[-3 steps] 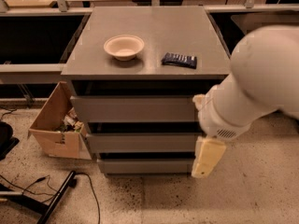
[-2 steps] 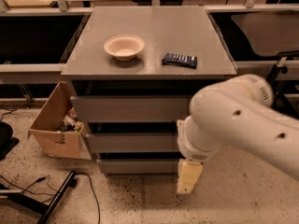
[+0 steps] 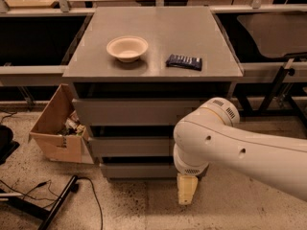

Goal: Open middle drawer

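Note:
The grey cabinet (image 3: pixel 153 32) has three flat-fronted drawers, all closed. The middle drawer (image 3: pixel 129 146) is the second one; its right part is hidden behind my white arm (image 3: pixel 225 143). The top drawer (image 3: pixel 124 111) lies above it and the lowest drawer (image 3: pixel 136 170) below it. My gripper (image 3: pixel 186 189) is cream-coloured and hangs pointing down at the arm's end, in front of the lowest drawer's right part, near the floor. It holds nothing that I can see.
A beige bowl (image 3: pixel 127 48) and a dark blue packet (image 3: pixel 184 62) lie on the cabinet top. An open cardboard box (image 3: pixel 57 126) with clutter stands left of the cabinet. Cables and a black stand leg (image 3: pixel 57 205) lie on the speckled floor. Metal rails run on both sides.
My arm has swung left across the cabinet front, and the gripper has moved left and down, from beside the middle drawer's right end to near the floor.

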Robot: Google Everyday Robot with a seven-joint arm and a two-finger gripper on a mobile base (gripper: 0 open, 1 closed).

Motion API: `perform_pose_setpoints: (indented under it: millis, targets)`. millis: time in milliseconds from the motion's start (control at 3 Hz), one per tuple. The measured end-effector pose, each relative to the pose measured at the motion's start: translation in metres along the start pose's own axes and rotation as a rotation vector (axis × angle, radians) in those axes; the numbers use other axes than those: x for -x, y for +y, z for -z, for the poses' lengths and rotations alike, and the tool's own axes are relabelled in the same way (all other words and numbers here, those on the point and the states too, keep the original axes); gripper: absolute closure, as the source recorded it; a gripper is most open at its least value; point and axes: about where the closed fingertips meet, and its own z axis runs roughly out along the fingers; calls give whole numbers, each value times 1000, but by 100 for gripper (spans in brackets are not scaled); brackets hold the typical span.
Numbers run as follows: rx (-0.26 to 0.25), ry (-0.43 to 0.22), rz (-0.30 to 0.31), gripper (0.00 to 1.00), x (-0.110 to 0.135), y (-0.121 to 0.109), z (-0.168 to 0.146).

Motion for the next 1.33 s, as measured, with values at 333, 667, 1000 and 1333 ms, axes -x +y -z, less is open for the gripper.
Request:
perform_pose_setpoints:
  millis: [333,667,1000,1333]
  targets:
    - [12,21,18,0,4,-17,-52]
    - [-4,81,60,0,-13,-42,-105]
    - [-21,161,66,0,-49,-69,-150]
    - [-36,188,47,0,-80,-93,-184]
